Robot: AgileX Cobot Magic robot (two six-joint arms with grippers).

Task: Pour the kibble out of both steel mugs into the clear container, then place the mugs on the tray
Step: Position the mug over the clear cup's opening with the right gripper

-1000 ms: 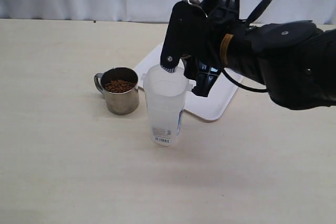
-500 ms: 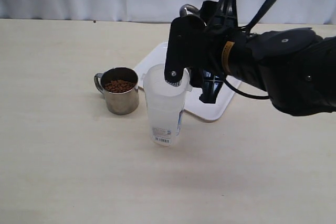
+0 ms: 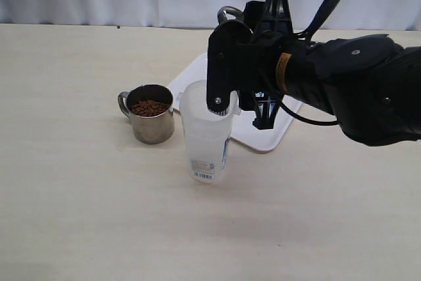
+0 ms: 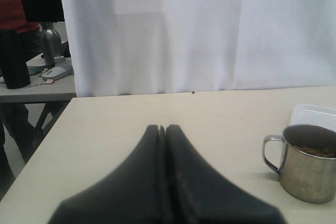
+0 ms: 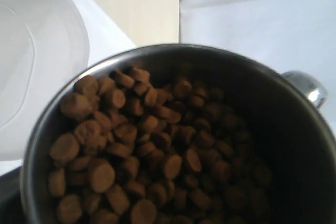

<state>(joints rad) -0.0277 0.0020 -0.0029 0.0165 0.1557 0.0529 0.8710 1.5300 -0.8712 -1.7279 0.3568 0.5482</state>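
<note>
Clamping the raised steel mug (image 5: 307, 129) between the wide-spread fingers of the right tool (image 3: 242, 108), just above the rim of the clear container (image 3: 207, 137) standing upright near the middle of the table (image 3: 79, 195). Carrying kibble (image 5: 142, 145) in that mug, banked toward the side nearest the container. Holding more kibble, below the rim, in the standing steel mug (image 3: 152, 129) just beside the container toward the table's left edge. Leaving the tray (image 3: 186, 78) lying flat behind both, nearer the far edge. Pressing together, on nothing, the fingers of the left tool (image 4: 161, 128), over the table and well apart from the standing steel mug.
</note>
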